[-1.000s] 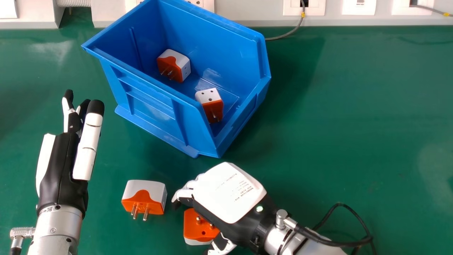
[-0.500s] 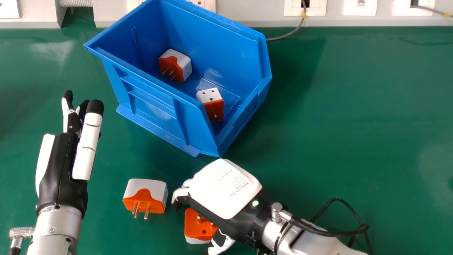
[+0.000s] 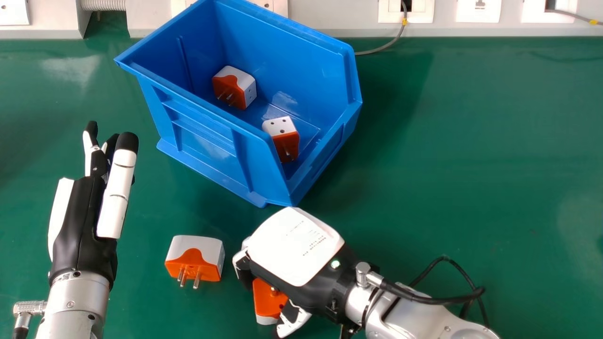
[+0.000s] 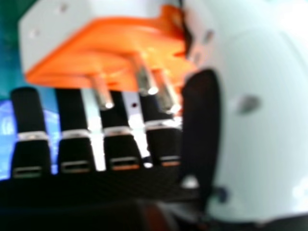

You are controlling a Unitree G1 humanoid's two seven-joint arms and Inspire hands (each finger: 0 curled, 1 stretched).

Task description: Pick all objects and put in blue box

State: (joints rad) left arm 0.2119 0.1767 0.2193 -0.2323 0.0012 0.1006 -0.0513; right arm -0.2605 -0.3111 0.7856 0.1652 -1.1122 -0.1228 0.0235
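Head view puts the job, as I judge it, at its third pick: two orange-and-white adapters, the far one and the near one, lie inside the blue box, and two others are outside it. My right hand is down on the near side of the box, over an adapter. Its fingers are bent round one side and the thumb closes in on the other, so I take it as working on that adapter, prongs bare; whether it is clamped yet, and how firmly, I cannot tell. Nor can I tell if the adapter is clear of the bench.

My left hand is idle at the left, fingers stretched out.

Next I should make the hold sure, then raise the adapter straight up, high enough to pass the box's near wall, carry it to the far side over the opening and let go low. The prongs could catch on the rim, or the adapter could twist if the thumb bears on one corner only.

After that, the loose adapter, upright on the bench between my two hands, is the last one to fetch.
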